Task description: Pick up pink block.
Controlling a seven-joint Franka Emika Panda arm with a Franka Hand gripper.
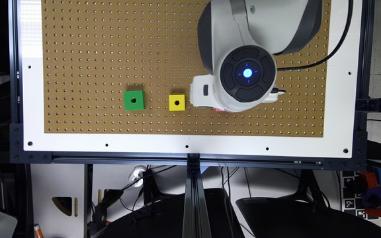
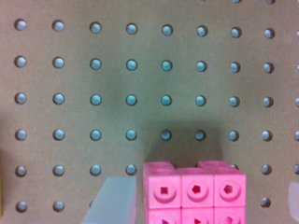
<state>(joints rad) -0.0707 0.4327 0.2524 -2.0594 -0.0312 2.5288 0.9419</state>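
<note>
The pink block [image 2: 194, 193] is a bright pink studded brick lying on the brown pegboard [image 2: 140, 93]. In the wrist view my gripper [image 2: 205, 191] is open around it. One pale finger [image 2: 114, 200] stands close beside one side of the block, and the other finger [image 2: 294, 198] shows further off on the opposite side. Neither finger touches it. In the exterior view the white gripper [image 1: 205, 96] hangs under the arm's wrist, and a thin sliver of the pink block [image 1: 219, 110] peeks out beneath it.
A yellow cube [image 1: 177, 102] with a centre hole sits just to the exterior view's left of the gripper. A green cube [image 1: 134, 100] lies further left. A white border [image 1: 190, 142] frames the pegboard [image 1: 94, 49]. A black cable [image 1: 329, 56] trails from the arm.
</note>
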